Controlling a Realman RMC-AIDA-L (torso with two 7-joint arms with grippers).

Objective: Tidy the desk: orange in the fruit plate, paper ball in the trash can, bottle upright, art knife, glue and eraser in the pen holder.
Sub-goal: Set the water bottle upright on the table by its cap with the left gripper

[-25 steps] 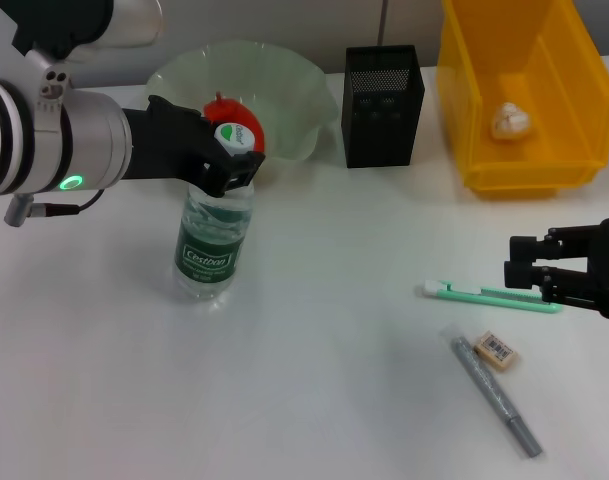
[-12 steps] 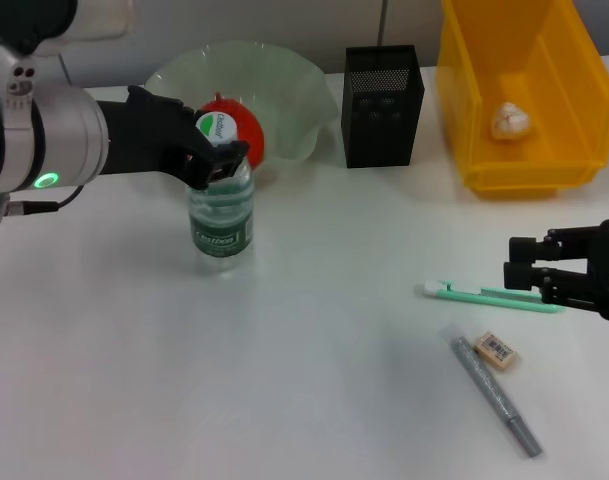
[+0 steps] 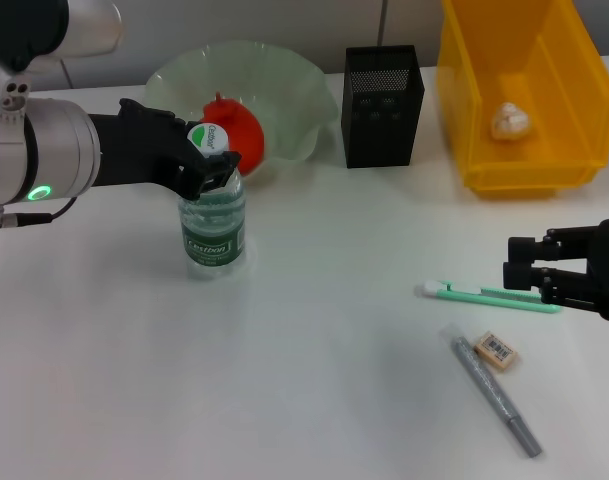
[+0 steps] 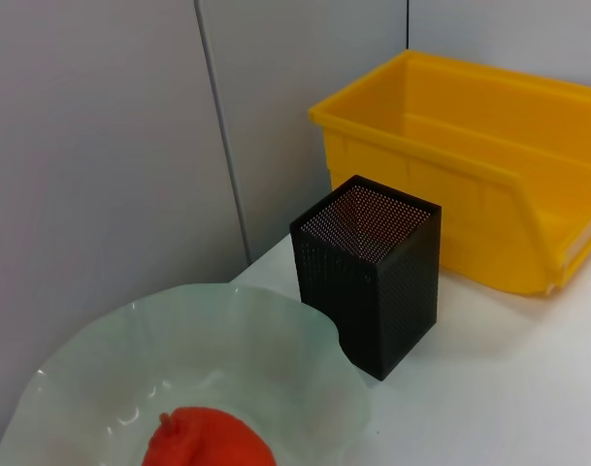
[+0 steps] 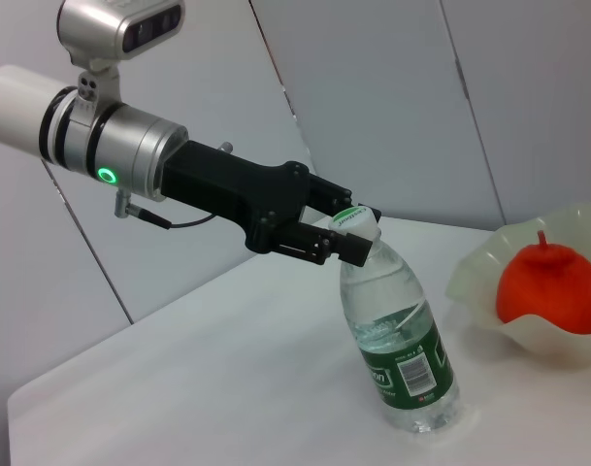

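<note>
My left gripper [image 3: 212, 170] is clamped around the neck of the bottle [image 3: 213, 226], just under its white cap, left of centre in the head view; the bottle stands nearly upright on the table [image 3: 314, 380], leaning a little. Behind it, the orange [image 3: 236, 131] sits in the fruit plate [image 3: 284, 85]. My right gripper [image 3: 529, 270] hovers at the right edge, fingers slightly apart and holding nothing. The right wrist view shows my left fingers [image 5: 319, 238] pinching the neck from the side. The left wrist view shows only the pen holder [image 4: 370, 272], trash can [image 4: 470, 184], plate and orange.
</note>
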